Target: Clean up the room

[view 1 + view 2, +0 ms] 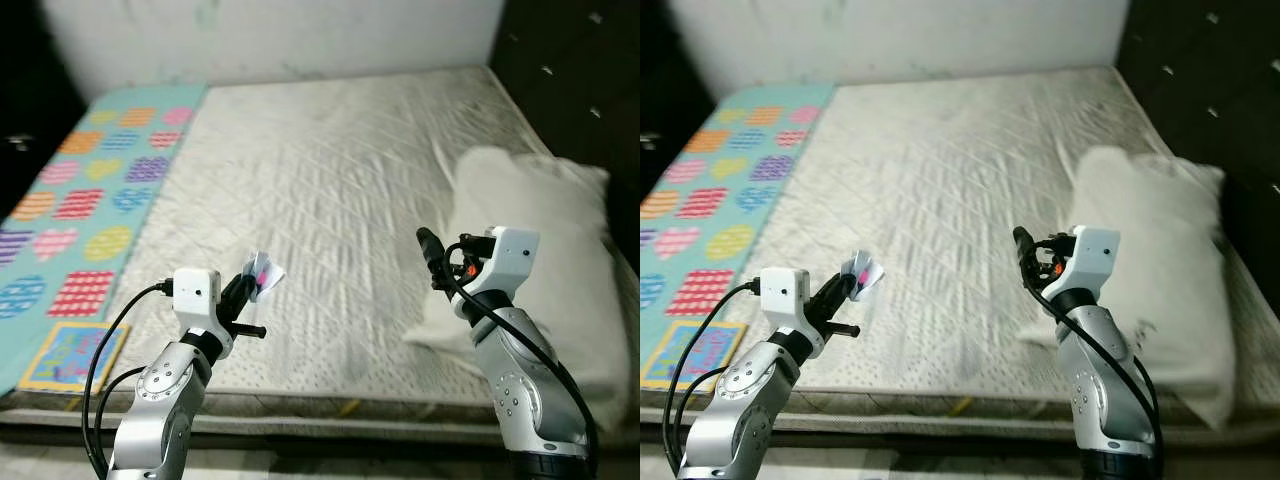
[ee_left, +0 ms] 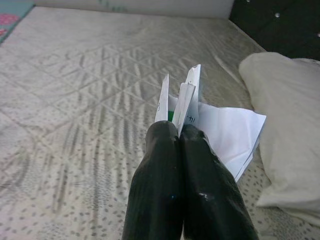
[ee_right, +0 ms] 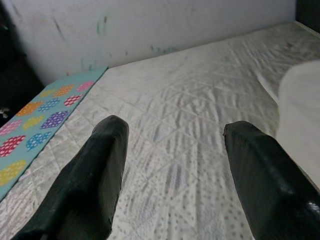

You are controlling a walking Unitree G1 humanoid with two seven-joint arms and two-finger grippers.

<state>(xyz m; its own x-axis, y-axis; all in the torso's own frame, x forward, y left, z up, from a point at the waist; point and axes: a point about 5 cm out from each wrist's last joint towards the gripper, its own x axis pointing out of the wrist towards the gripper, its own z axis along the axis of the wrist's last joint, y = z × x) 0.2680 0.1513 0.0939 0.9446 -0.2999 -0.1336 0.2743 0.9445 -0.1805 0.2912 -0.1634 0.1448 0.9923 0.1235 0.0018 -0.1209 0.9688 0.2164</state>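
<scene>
My left gripper (image 1: 250, 283) is raised over the near left part of the bare mattress (image 1: 330, 180), shut on a folded piece of white paper (image 1: 263, 272) with pink and green marks. In the left wrist view the paper (image 2: 210, 127) sticks out from between the closed fingertips (image 2: 170, 145). My right gripper (image 1: 432, 255) hangs above the near right part of the mattress, next to the white pillow (image 1: 545, 260). It is open, and nothing sits between its fingers (image 3: 95, 170).
A turquoise mat with coloured hearts (image 1: 85, 190) covers the left strip of the bed. A colourful book or puzzle board (image 1: 72, 356) lies at its near corner. A dark headboard (image 1: 575, 70) rises at the right, a white wall (image 1: 270, 30) behind.
</scene>
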